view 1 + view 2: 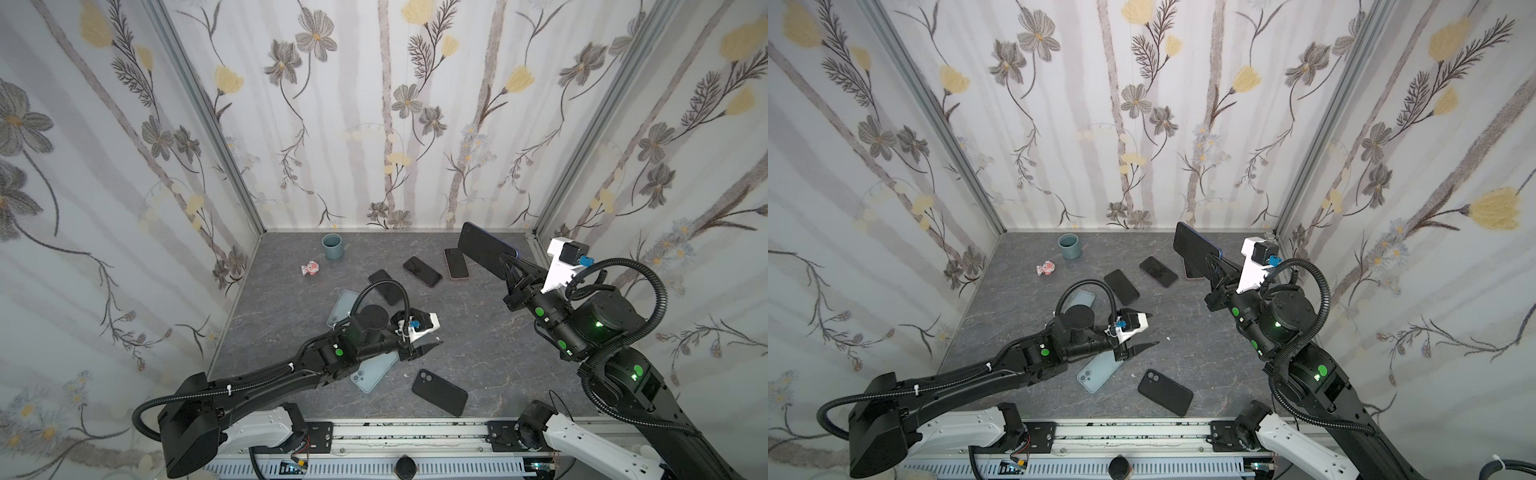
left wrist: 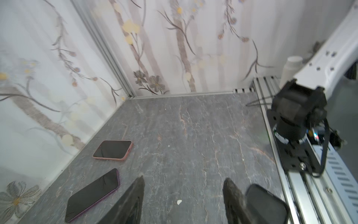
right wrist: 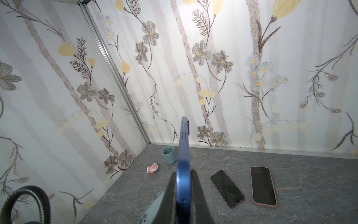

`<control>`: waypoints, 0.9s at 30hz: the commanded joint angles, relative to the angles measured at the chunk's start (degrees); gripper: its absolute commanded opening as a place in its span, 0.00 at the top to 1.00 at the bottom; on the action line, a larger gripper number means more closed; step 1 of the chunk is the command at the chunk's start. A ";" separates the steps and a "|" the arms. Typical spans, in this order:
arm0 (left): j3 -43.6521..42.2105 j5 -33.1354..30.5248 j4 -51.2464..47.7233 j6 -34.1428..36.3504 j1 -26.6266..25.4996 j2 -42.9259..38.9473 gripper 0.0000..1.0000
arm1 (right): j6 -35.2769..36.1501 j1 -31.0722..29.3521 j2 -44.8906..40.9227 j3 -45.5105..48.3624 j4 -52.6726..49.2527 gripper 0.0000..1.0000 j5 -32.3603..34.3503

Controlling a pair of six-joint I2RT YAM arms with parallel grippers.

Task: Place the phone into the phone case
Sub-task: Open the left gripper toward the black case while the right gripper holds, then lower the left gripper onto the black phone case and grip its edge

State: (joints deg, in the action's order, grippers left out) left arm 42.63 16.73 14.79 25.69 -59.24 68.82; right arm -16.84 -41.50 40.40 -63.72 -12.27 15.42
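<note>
- Black case (image 1: 439, 392) lies camera side up on the grey tabletop (image 1: 478, 353), nearest the front rail.
- A pale blue case (image 1: 374, 376) lies near it to the left, partly under the left arm.
- The left claw (image 2: 183, 178) hovers with fingers spread, grasping nothing.
- Farther back, three spare phones (image 1: 422, 271) lie flat, screens dark.
- The right claw (image 3: 184, 175) is clenched on the blue-edged phone (image 3: 183, 147), held on edge above the tabletop near the far right corner.
- A teal cup (image 1: 332, 246) stands by the back wall.

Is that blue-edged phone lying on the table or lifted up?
Lifted: the right tool is shut on the blue-edged phone, holding it clear above the table.
</note>
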 commanded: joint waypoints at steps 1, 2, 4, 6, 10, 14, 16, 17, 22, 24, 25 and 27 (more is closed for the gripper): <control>0.87 0.90 -4.07 9.25 -1.58 2.89 0.36 | 0.93 -0.04 -0.65 -0.39 2.30 1.00 2.00; 1.05 1.18 -4.60 9.91 -2.00 4.18 0.36 | 0.95 0.09 -0.84 -0.34 2.27 1.00 2.04; 1.18 1.31 -4.90 10.59 -2.67 6.72 0.36 | 0.85 0.01 -1.27 -0.35 1.96 1.00 2.15; 1.21 1.39 -4.58 11.14 -3.23 9.02 0.36 | 0.84 -0.01 -1.78 -0.18 1.59 1.00 2.40; 2.62 0.63 -5.13 12.18 -4.42 14.09 0.39 | 1.02 0.06 -3.36 0.78 1.37 1.00 3.34; 4.66 0.23 -6.64 13.29 -5.20 19.01 0.42 | 1.62 0.08 -4.14 1.27 0.94 1.00 4.59; 5.39 -0.30 -6.92 13.85 -5.53 21.09 0.42 | 1.91 0.08 -4.34 1.02 0.64 1.00 4.69; 5.81 -0.55 -6.79 13.88 -5.65 22.21 0.42 | 2.07 0.10 -4.45 0.98 0.48 1.00 4.79; 7.11 -0.71 -5.36 13.77 -5.85 26.77 0.43 | 2.50 0.09 -5.19 1.00 -0.10 1.00 5.97; 6.77 -1.40 -3.97 13.77 -6.06 28.01 0.42 | 2.68 0.09 -5.41 1.04 -0.30 1.00 6.43; 6.69 -1.67 -3.63 13.86 -6.13 28.73 0.42 | 2.81 0.10 -5.50 0.97 -0.38 1.00 6.61; 6.65 -1.78 -3.49 14.01 -6.23 29.90 0.42 | 2.87 0.09 -5.58 0.97 -0.56 1.00 6.86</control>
State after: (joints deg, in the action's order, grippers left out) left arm 49.17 15.38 9.47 38.44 -65.32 97.71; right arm -14.70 -41.34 35.03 -62.52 -15.20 21.34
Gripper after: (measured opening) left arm 0.578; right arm 0.079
